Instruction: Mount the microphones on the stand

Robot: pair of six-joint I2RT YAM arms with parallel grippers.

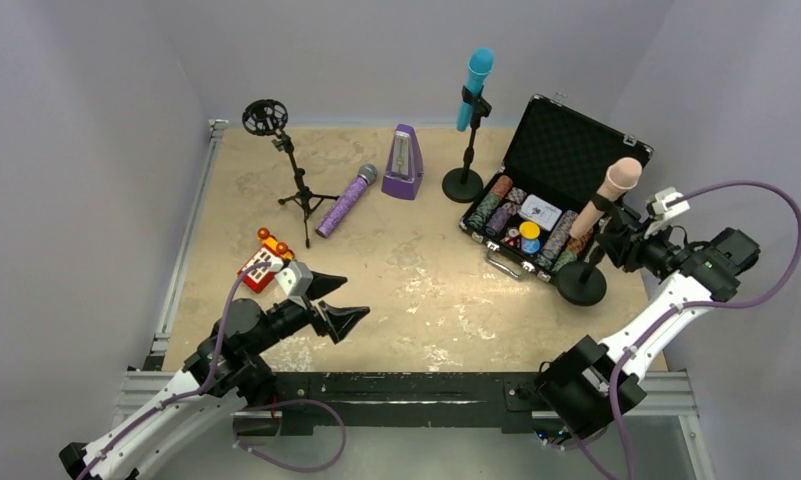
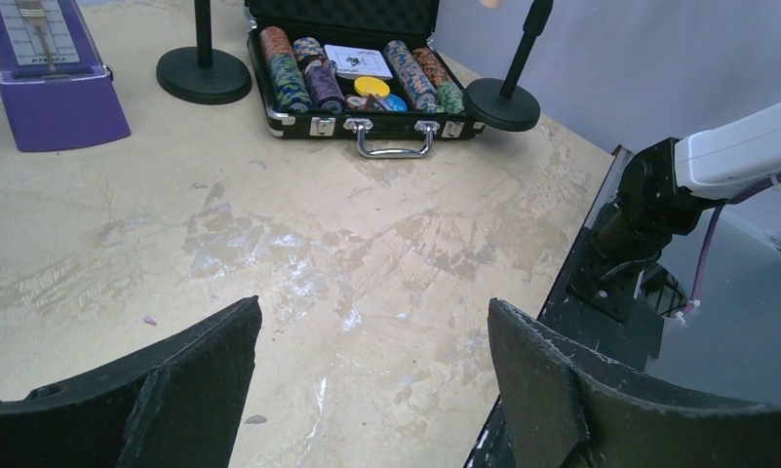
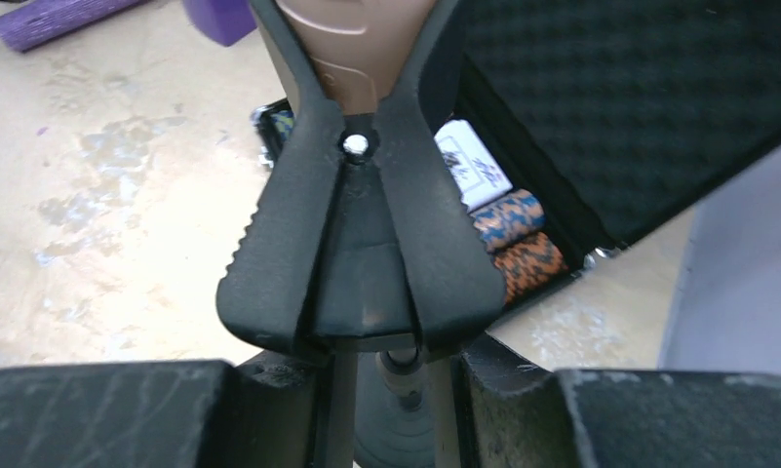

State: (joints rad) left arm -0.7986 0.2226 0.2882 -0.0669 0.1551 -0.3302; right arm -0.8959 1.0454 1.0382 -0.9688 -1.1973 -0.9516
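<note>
The cyan-blue microphone (image 1: pixel 476 82) stands clipped in the back stand (image 1: pixel 465 182). The pale pink microphone (image 1: pixel 612 190) sits in the black clip (image 3: pixel 357 244) of the right stand (image 1: pixel 582 282). My right gripper (image 1: pixel 616 238) is right behind that clip. In the right wrist view its jaws (image 3: pixel 391 390) stand a little apart below the clip's handles, with the stand pole gripped between them. The glittery purple microphone (image 1: pixel 344 200) lies on the table beside the tripod stand (image 1: pixel 298 190), whose round mount (image 1: pixel 265 116) is empty. My left gripper (image 1: pixel 341 300) is open and empty over the near table (image 2: pixel 374 322).
An open black case (image 1: pixel 576 150) of poker chips lies between the two round-base stands, also in the left wrist view (image 2: pixel 357 127). A purple metronome (image 1: pixel 404 165) stands at the back centre. A red and orange toy (image 1: pixel 264 262) lies near my left gripper.
</note>
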